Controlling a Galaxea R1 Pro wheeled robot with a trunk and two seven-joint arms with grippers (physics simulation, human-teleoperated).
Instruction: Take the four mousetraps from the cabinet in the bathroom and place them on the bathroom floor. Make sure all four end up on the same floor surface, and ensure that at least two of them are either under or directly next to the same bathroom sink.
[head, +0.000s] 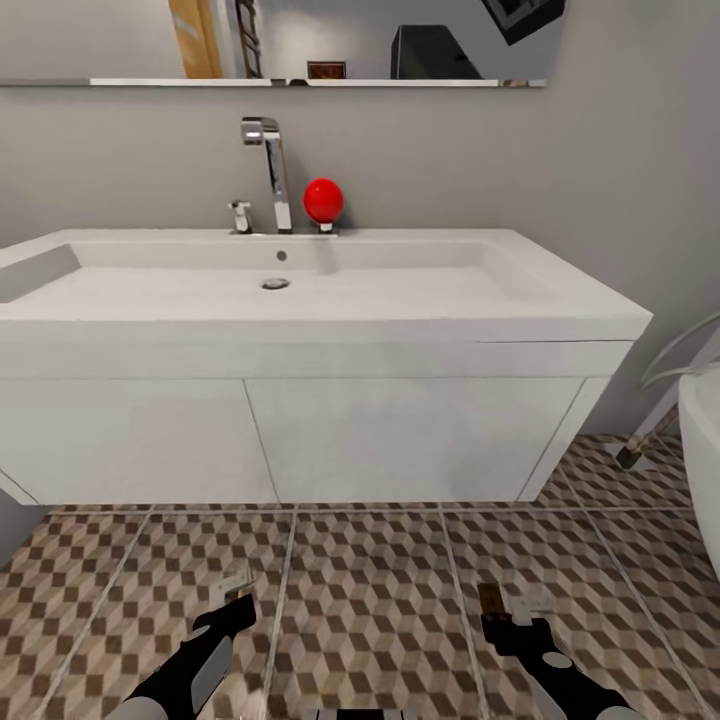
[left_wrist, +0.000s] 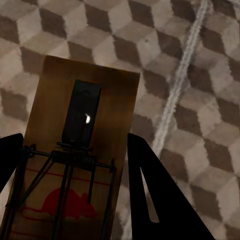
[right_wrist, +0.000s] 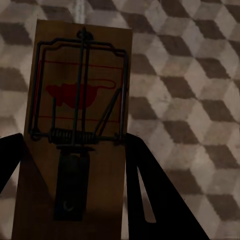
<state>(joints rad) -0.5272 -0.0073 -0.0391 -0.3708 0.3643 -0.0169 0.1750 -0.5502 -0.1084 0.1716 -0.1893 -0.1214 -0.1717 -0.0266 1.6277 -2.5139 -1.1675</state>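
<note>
The white sink (head: 300, 300) on its white drawer unit (head: 400, 440) faces me, with the cube-patterned bathroom floor (head: 370, 590) below it. Over the tiles in front of the unit, my left gripper (head: 232, 600) is shut on a mousetrap (left_wrist: 85, 85), a tan board with dark wire and a red mouse mark, held between the dark fingers (left_wrist: 150, 185). My right gripper (head: 505, 612) is shut on a second mousetrap (right_wrist: 80, 65), whose brown edge (head: 489, 598) shows in the head view. Both traps hang well above the floor. The cabinet is out of view.
A chrome faucet (head: 272, 170) and a red ball-shaped item (head: 323, 200) stand at the back of the basin, under a mirror (head: 280, 40). The white bathtub rim (head: 703, 440) and its pipe (head: 650, 430) close the right side. A grey wall stands behind.
</note>
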